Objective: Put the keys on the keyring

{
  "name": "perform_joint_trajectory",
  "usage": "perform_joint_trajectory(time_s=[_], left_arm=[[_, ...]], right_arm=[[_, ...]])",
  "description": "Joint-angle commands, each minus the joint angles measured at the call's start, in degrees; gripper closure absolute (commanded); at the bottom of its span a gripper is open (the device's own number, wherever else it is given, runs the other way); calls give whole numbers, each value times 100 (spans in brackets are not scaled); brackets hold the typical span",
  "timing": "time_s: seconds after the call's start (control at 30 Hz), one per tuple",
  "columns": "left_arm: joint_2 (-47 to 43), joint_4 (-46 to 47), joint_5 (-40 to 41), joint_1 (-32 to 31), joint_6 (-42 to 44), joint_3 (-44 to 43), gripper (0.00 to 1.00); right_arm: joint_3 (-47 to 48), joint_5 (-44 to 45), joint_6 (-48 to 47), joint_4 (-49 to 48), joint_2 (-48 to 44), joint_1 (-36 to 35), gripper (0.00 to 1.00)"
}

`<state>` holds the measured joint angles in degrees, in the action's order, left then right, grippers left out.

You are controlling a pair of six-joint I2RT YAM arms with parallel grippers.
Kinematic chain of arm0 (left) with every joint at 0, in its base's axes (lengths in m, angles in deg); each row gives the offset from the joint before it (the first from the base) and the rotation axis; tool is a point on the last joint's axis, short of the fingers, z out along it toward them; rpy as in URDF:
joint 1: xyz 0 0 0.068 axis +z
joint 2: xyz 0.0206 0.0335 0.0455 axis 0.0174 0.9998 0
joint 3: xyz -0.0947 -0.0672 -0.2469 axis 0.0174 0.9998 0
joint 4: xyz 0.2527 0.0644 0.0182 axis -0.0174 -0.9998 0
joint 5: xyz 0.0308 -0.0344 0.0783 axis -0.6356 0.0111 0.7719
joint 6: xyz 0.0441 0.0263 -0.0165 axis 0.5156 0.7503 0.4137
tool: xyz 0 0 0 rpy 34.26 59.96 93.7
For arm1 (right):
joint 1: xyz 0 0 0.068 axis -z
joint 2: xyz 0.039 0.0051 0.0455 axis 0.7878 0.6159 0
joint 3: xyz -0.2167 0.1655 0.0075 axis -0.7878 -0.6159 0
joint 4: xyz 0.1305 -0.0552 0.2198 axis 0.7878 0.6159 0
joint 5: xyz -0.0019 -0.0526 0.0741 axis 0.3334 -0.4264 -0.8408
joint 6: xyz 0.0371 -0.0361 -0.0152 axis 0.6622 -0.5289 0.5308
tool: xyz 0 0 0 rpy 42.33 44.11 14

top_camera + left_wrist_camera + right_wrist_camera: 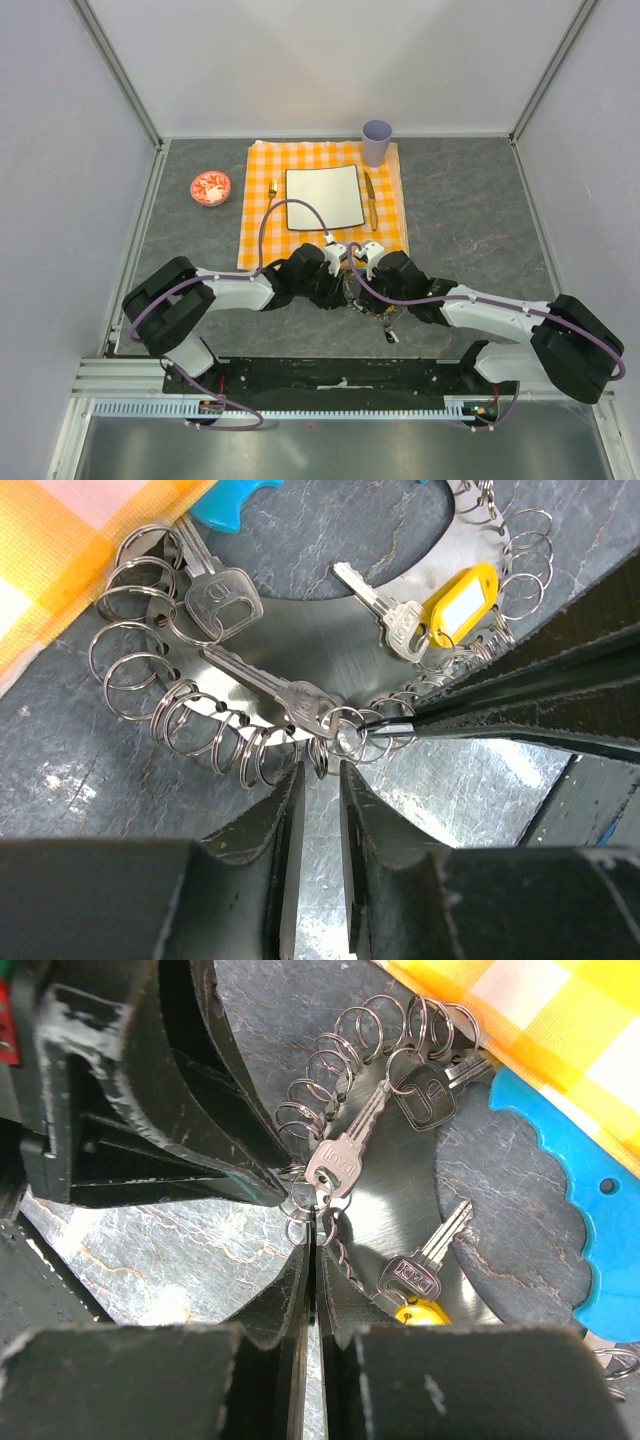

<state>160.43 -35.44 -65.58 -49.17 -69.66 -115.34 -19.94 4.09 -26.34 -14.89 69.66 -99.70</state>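
Right end effector (315, 1222): both fingers are pressed together and clamped on a keyring (347, 730) at the head of the long key (268, 685). Left end effector (322, 772): the fingers stand apart by a narrow gap, with the tips just beside the same cluster of rings. Whether they touch a ring I cannot tell.

Seen from the room, the 2 arms meet low over the grey worktop (470, 220), near the front edge of the orange checked cloth (258, 225).

The keyring sits among many other split rings (130, 645) threaded along the outer edge of a curved steel plate (320, 645), which lies flat on the worktop.

3 keys (385, 615) lie on that steel plate:
1. The long key, its blade running away from the clamped keyring.
2. A square-headed key (222, 598), on the side near the cloth.
3. A key joined to a yellow tag (458, 605), on the opposite side.

A bright blue scalloped tag (560, 1190) lies just beside the cloth edge, next to the steel plate.
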Motion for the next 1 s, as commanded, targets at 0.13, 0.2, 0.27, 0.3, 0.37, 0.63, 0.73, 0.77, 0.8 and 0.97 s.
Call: perform_joint_trajectory(time_s=[0.13, 0.2, 0.27, 0.3, 0.37, 0.63, 0.73, 0.77, 0.8, 0.97], left_arm=[[137, -108, -69, -10, 336, -299, 89], [93, -143, -52, -10, 362, -282, 95], [-11, -152, 10, -19, 371, -230, 98], [-64, -143, 28, -19, 388, -203, 98], [-231, -82, 124, -19, 397, -89, 98], [-847, 752, 221, -10, 397, 509, 98], [-1058, 1086, 230, -19, 397, 728, 98], [-1128, 1183, 265, -19, 397, 842, 98], [-1189, 1236, 282, -10, 397, 895, 98], [-1488, 1412, 572, -1, 406, 1098, 98]], right_arm=[[188, 26, -43, -217, -36, 18, 89], [196, 52, -43, -199, -45, 18, 90], [223, 183, -78, -130, -62, 18, 94], [231, 228, -87, -94, -80, 18, 95], [267, 350, -157, 11, -106, 18, 100], [346, 421, -228, 345, -141, 114, 100], [433, 413, -254, 495, -133, 114, 100], [451, 413, -272, 591, -133, 114, 100], [495, 404, -298, 644, -141, 114, 100], [618, 307, -377, 1135, -212, 141, 100]])
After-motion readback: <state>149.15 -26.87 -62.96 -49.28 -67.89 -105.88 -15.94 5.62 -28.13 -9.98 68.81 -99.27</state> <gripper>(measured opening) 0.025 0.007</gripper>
